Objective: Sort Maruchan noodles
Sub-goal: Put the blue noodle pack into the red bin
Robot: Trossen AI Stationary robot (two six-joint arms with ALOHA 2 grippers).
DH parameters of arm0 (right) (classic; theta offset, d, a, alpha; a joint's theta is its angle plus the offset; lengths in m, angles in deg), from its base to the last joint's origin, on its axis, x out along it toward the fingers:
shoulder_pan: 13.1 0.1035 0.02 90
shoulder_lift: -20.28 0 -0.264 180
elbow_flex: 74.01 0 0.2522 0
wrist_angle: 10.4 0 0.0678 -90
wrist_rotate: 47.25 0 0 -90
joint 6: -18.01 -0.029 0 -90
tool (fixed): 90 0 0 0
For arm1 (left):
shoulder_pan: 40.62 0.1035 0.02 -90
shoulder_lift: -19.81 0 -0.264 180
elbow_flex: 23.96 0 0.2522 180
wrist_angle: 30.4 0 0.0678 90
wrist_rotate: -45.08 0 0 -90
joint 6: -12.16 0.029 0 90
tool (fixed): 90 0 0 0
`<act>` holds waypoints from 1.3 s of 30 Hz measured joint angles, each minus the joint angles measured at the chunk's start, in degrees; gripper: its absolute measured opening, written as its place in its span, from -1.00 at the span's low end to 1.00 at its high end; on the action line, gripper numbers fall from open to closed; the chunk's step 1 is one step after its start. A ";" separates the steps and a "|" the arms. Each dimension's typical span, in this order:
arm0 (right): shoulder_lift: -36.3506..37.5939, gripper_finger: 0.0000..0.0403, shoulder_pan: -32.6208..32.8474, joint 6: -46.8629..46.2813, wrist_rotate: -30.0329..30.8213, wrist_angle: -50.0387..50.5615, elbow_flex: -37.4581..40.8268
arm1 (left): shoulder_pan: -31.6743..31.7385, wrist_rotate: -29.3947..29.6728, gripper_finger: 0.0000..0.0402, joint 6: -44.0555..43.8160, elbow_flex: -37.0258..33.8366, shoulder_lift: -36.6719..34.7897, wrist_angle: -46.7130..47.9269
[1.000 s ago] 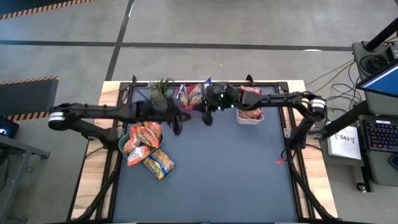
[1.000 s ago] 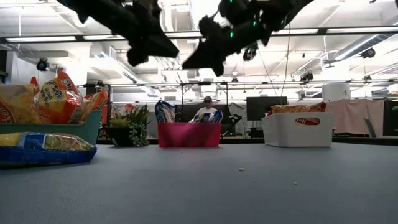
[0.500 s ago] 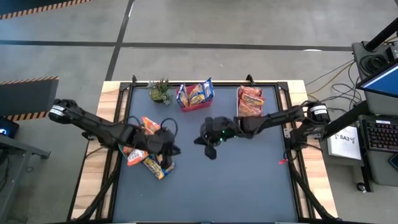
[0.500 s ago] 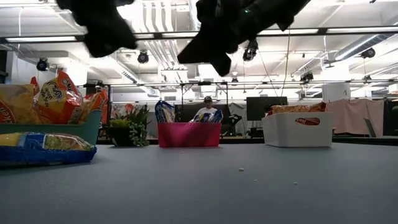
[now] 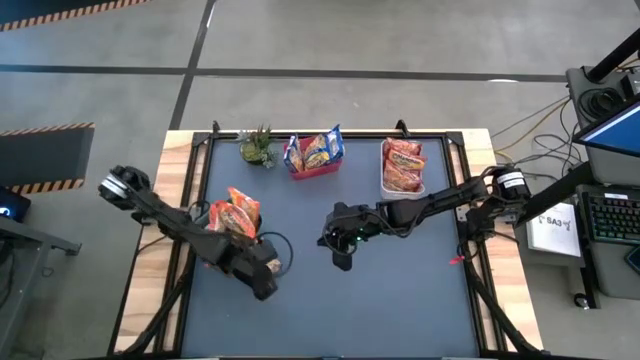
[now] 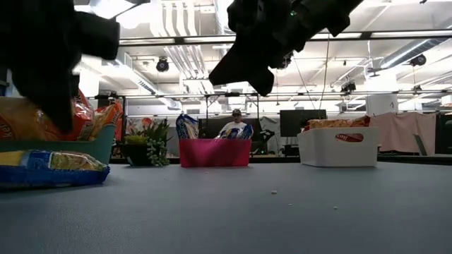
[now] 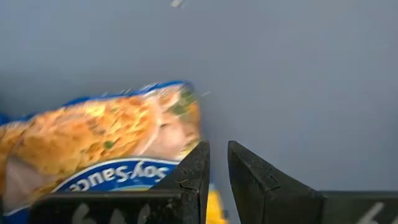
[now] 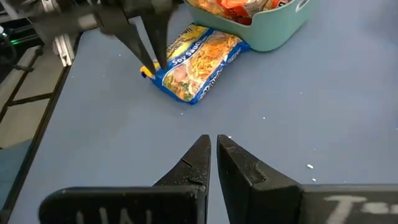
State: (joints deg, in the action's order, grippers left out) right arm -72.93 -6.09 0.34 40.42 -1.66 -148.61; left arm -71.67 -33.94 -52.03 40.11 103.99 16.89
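The left gripper point(image 5: 262, 278) – jaws nearly closed, gripping nothing – hovers at the lower left of the high view, over the yellow-and-blue packet point(image 8: 198, 70), whose long axis runs diagonally; the shut right gripper point(image 5: 341, 252) waits mid-frame.
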 joint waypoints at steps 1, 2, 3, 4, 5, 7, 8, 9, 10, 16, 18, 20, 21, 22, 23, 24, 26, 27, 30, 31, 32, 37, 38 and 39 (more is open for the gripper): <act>0.00 -0.91 0.02 0.09 0.05 -0.01 -0.03 | -0.02 -0.17 -0.80 -0.50 0.57 1.70 1.09; 0.00 -0.91 0.03 0.13 0.10 -0.02 -0.03 | -0.02 -0.47 -0.80 -1.03 1.19 3.37 2.41; 0.00 -0.91 0.18 0.15 0.20 0.02 -0.03 | -0.02 -0.65 -0.80 -1.73 1.99 5.02 4.16; 0.00 -0.91 0.20 0.25 0.26 0.04 -0.03 | -0.02 -0.63 -0.80 -2.65 3.00 6.55 6.11; 0.00 -0.91 0.29 0.29 0.58 0.02 -0.03 | -0.02 -0.57 -0.80 -3.53 4.26 7.88 8.02; 0.02 -0.91 0.59 0.57 0.87 0.02 -0.03 | -0.11 0.10 -0.80 -4.59 6.73 10.21 11.92; 0.02 -0.91 0.65 0.72 0.86 0.02 -0.03 | -0.24 0.59 -0.80 -4.88 7.94 11.23 13.38; 0.02 -0.91 0.67 0.87 0.87 0.02 -0.03 | -0.31 1.26 -0.80 -4.96 8.98 12.09 14.53; 0.04 -0.91 0.71 0.96 0.86 0.02 -0.03 | -0.40 1.94 -0.80 -4.94 9.79 12.90 15.46; 0.04 -0.91 0.64 1.26 0.98 0.02 -0.06 | -0.41 3.92 -0.80 -4.78 11.57 15.86 16.42; 0.04 -0.91 0.64 1.82 0.96 0.03 -0.06 | -0.37 4.24 -0.80 -4.98 12.04 16.68 16.29; 0.07 -0.91 0.64 2.19 0.96 0.04 -0.06 | -0.41 5.24 -0.80 -4.73 12.48 17.08 15.51; 0.07 -0.91 0.64 2.35 0.96 0.04 -0.06 | -0.43 6.26 -0.80 -4.16 12.87 17.24 14.41; 0.07 -0.91 0.64 2.60 0.96 0.02 -0.06 | -0.41 7.57 -0.80 -3.16 13.62 17.31 12.99; 0.07 -0.91 0.64 2.74 0.96 0.04 -0.06 | -0.41 9.30 -0.80 -2.15 14.54 17.32 11.95; 0.09 -0.91 0.64 2.82 0.96 0.04 -0.06 | -0.41 11.31 -0.80 -0.86 15.54 17.24 11.76; 0.09 -0.91 0.64 2.90 0.96 0.05 -0.06 | -0.37 14.66 -0.80 1.96 17.74 17.11 12.03; 0.09 -0.91 0.64 2.90 0.96 0.07 -0.06 | -0.34 15.67 -0.80 3.57 18.92 17.11 12.24; 0.09 -0.91 0.64 2.74 0.94 0.39 -0.06 | -0.37 16.96 -0.80 8.36 22.41 17.05 14.62; 0.09 -0.91 0.64 2.57 0.92 0.50 -0.06 | -0.63 16.85 -0.80 9.90 23.27 17.05 15.61; 0.09 -0.91 0.64 2.22 0.91 0.56 -0.06 | -1.12 16.64 -0.80 11.67 23.78 17.05 16.70; 0.09 -0.91 0.64 -0.27 0.86 0.99 0.11 | -6.15 11.80 -0.80 21.86 22.63 17.05 18.50; 0.09 -0.91 0.64 -1.09 0.85 1.43 0.12 | -7.09 11.71 -0.80 22.67 21.80 17.05 18.52; 0.09 -0.91 0.64 -1.89 0.86 1.86 0.15 | -7.92 11.61 -0.80 22.82 20.82 17.05 18.47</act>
State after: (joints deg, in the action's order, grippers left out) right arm -72.85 -5.46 -1.55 41.28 0.20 -148.46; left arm -79.59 -22.33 -29.21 60.93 121.04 35.36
